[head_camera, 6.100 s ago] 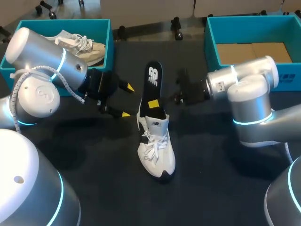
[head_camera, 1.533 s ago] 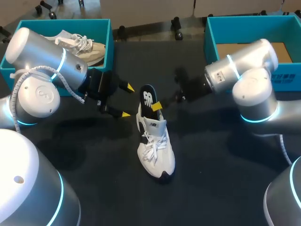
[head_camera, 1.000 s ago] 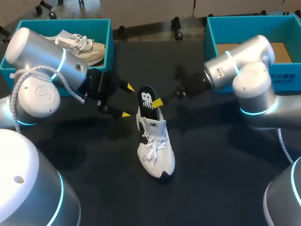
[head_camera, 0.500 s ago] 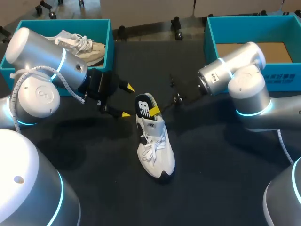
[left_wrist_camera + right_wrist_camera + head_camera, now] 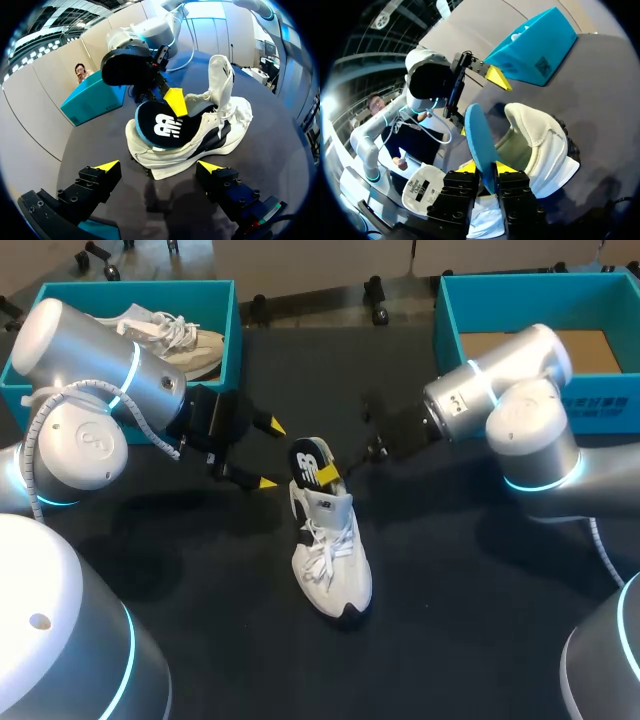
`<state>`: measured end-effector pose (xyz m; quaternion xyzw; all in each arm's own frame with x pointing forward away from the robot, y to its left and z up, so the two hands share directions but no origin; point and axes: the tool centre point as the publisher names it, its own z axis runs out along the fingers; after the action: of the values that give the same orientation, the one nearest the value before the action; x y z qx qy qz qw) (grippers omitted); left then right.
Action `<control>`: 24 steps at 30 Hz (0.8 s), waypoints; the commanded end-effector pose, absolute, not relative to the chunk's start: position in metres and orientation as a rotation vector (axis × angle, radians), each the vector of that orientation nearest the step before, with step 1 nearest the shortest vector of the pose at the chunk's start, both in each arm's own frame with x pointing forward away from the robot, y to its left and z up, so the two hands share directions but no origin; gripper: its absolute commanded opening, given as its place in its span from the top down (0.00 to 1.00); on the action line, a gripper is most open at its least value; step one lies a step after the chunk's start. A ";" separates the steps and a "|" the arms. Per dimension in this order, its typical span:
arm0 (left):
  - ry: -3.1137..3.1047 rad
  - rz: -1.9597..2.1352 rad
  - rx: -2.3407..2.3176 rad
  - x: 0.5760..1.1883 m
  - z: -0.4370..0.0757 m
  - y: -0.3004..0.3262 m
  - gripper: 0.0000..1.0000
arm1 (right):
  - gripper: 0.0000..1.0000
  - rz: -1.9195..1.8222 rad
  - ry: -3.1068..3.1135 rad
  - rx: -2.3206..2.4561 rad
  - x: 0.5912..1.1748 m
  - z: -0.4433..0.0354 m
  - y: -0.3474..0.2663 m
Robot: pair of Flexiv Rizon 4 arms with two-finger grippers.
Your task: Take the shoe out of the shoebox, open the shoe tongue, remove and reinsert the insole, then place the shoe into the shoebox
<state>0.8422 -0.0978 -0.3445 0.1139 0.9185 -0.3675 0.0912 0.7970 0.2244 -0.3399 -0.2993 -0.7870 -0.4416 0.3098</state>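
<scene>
Reinsertion looks to be in hand: the right gripper [image 5: 485,169] has loosened around the insole [image 5: 309,461], which stands half-sunk in the heel of the shoe [image 5: 334,568], mid-table [image 5: 450,590]; next it wants pressing down and forward until flat. The left gripper [image 5: 268,453] hovers just beside the heel, fingers spread and empty.

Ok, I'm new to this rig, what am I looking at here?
Two silver robot arms, left and right, work at a black table. The wide picture looks down from above and behind; each round one comes from a camera on an arm's wrist. A white lace-up sneaker lies mid-table. The right arm's jaws are loose around a black, blue-edged insole, its lower end inside the sneaker. The left arm's jaws stand open beside the heel, empty. A teal box at far left holds a beige sneaker.
</scene>
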 end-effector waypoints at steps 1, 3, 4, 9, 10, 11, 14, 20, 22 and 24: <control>2.731 -1.087 0.337 0.842 -0.345 -0.099 0.00 | 0.77 -1.157 -2.095 -0.793 0.799 -0.335 0.229; 2.731 -1.087 0.337 0.842 -0.345 -0.099 0.00 | 0.77 -1.158 -2.099 -0.790 0.801 -0.335 0.231; 2.731 -1.087 0.337 0.842 -0.345 -0.099 0.00 | 0.76 -1.160 -2.101 -0.789 0.802 -0.336 0.232; 2.731 -1.087 0.337 0.842 -0.345 -0.099 0.00 | 0.73 -1.160 -2.109 -0.783 0.811 -0.337 0.239; 2.731 -1.087 0.337 0.842 -0.345 -0.099 0.00 | 0.73 -1.159 -2.111 -0.782 0.812 -0.337 0.240; 2.731 -1.087 0.337 0.842 -0.345 -0.099 0.00 | 0.75 -1.159 -2.111 -0.781 0.813 -0.338 0.242; 2.731 -1.087 0.337 0.842 -0.345 -0.099 0.00 | 0.85 -1.157 -2.101 -0.783 0.815 -0.341 0.243; 2.731 -1.087 0.337 0.842 -0.345 -0.099 0.00 | 1.00 -1.147 -2.058 -0.792 0.806 -0.345 0.239; 2.731 -1.087 0.337 0.842 -0.345 -0.099 0.00 | 1.00 -1.131 -2.038 -0.785 0.803 -0.345 0.238; 2.731 -1.087 0.337 0.842 -0.345 -0.099 0.00 | 1.00 -1.107 -2.029 -0.783 0.800 -0.345 0.237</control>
<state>0.8422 -0.0979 -0.3445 0.1139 0.9185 -0.3675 0.0912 0.8008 0.2382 -0.3439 -0.3017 -0.7798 -0.4309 0.3394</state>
